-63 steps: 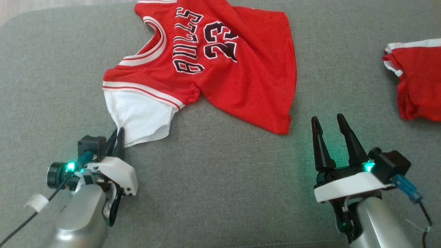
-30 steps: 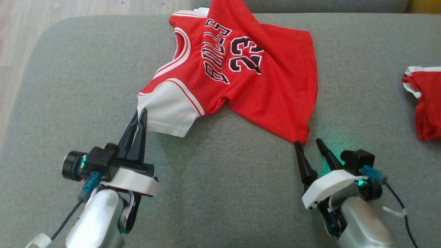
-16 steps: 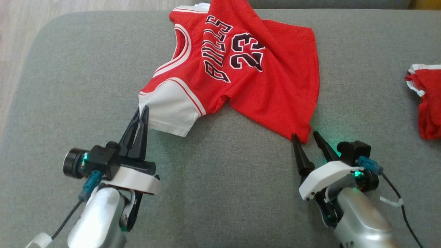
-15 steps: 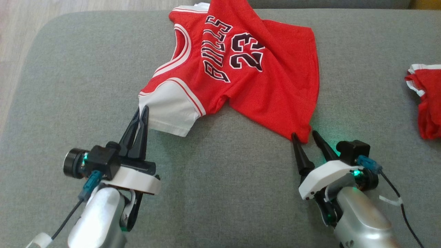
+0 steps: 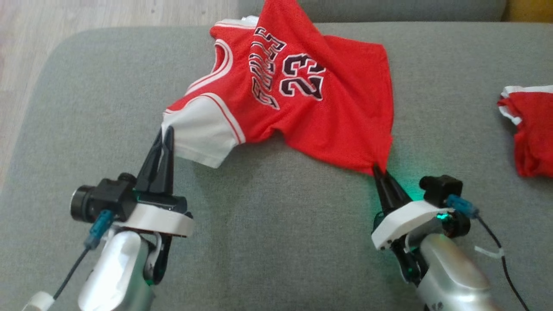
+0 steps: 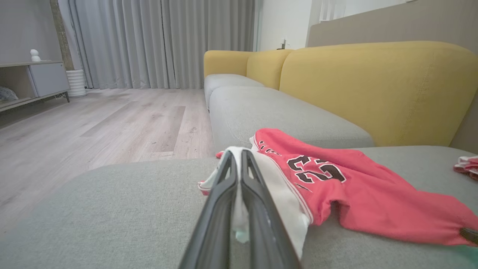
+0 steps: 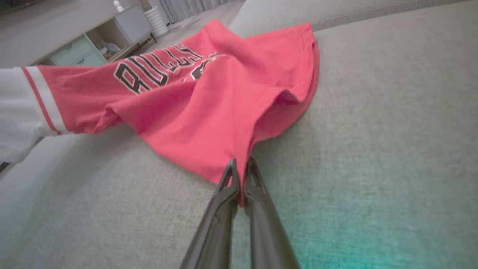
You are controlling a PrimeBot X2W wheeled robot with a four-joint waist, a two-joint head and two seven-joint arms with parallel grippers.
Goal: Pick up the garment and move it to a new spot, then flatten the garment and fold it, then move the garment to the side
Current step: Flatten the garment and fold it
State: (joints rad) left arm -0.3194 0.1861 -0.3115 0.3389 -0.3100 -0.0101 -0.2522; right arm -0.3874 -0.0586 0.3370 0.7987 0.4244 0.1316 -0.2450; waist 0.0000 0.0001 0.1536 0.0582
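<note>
Head view: left hand (image 5: 166, 131) and right hand (image 5: 376, 169) grip the jersey (image 5: 341, 116); red cloth (image 5: 531, 138) lies apart.

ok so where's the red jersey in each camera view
head view: jersey upper middle on the grey cushion, left gripper shut on its white sleeve, right gripper on its hem corner
left wrist view: jersey centre to lower right, beyond the fingers
right wrist view: jersey upper left to centre, hem corner between the fingers
shared landmark: the white sleeve, at the jersey's left end in each
</note>
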